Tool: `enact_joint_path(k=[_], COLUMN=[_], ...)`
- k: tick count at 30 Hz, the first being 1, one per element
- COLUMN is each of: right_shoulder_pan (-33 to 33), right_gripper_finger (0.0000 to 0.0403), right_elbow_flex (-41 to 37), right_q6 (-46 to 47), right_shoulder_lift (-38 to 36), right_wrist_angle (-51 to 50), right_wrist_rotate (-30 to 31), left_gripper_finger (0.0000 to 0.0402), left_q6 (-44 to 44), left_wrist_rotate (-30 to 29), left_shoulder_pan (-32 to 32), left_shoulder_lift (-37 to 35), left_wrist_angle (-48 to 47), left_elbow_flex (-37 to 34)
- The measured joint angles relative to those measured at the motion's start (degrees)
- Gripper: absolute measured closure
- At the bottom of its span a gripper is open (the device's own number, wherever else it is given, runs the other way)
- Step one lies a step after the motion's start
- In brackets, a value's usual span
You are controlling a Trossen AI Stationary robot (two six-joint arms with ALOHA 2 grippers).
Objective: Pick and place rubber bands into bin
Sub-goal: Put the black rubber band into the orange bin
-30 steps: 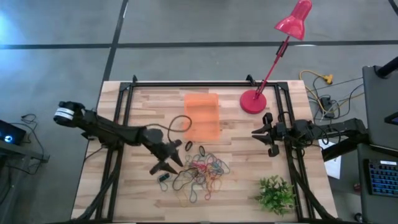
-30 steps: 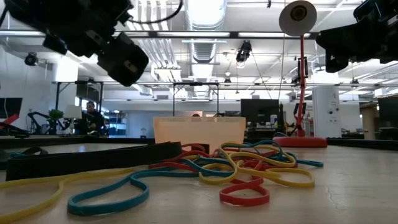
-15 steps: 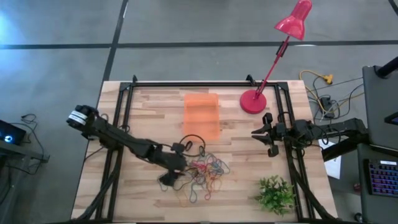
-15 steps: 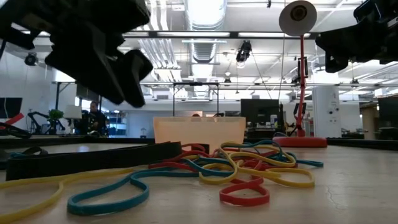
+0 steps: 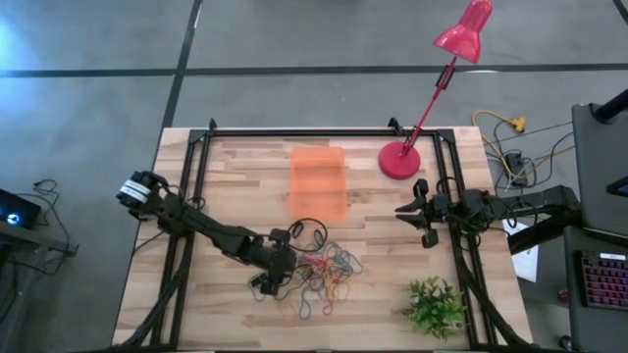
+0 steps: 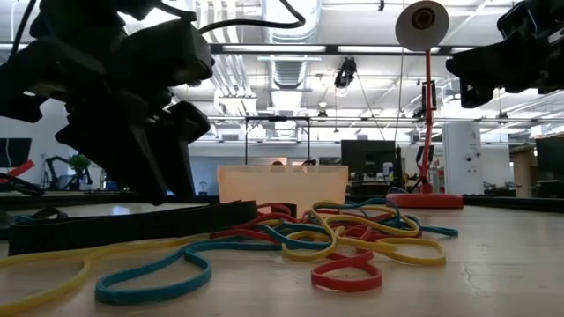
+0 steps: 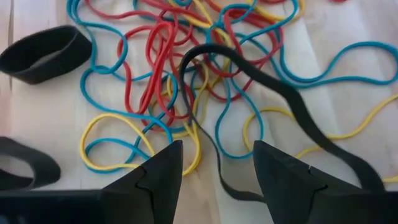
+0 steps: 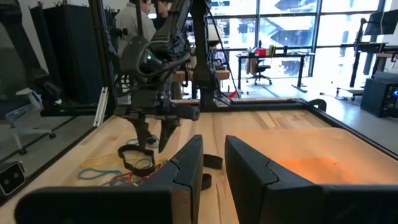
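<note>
The table [image 5: 235, 176] is showing a top of pale wood planks with visible grain and a smooth matt finish, framed by dull black metal rails. The rubber bands [image 7: 163, 74] are lying as thin smooth elastic loops in red, blue and yellow with a faint sheen, beside wider matt black bands [image 7: 43, 53]. The bin [image 5: 318, 182] is looking like translucent orange plastic, the lamp [image 5: 432, 93] is gleaming in glossy red, and the left gripper [image 7: 214, 177] fingers are looking like matt dark plastic.
</note>
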Motion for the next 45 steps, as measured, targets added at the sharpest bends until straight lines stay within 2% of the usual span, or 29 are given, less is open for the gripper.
enact_joint_path(k=[21,26,34,39,45], right_shoulder_pan=[0.0,0.0,0.0,0.0,0.0], right_gripper_finger=[0.0344,0.0344,0.0344,0.0344,0.0344], right_elbow_flex=[0.0,0.0,0.0,0.0,0.0], right_q6=[0.0,0.3,0.4,0.4,0.4], right_shoulder_lift=[0.3,0.6,0.7,1.0,1.1], right_wrist_angle=[-0.2,-0.1,-0.1,-0.2,-0.3], right_wrist_rotate=[0.0,0.0,0.0,0.0,0.0], left_gripper_finger=[0.0228,0.0275,0.0391,0.0394,0.0400], left_q6=[-2.9,-2.8,-2.4,-2.3,0.3], left_wrist_rotate=[0.2,0.2,-0.2,-0.4,-0.5], left_shoulder_pan=[-0.8,-0.8,-0.8,-0.9,-0.9], left_shoulder_lift=[2.7,2.7,2.6,1.4,-4.5], left_wrist_angle=[0.4,0.2,0.2,0.1,0.2], left_elbow_flex=[-0.7,-0.7,-0.8,-0.6,-0.4])
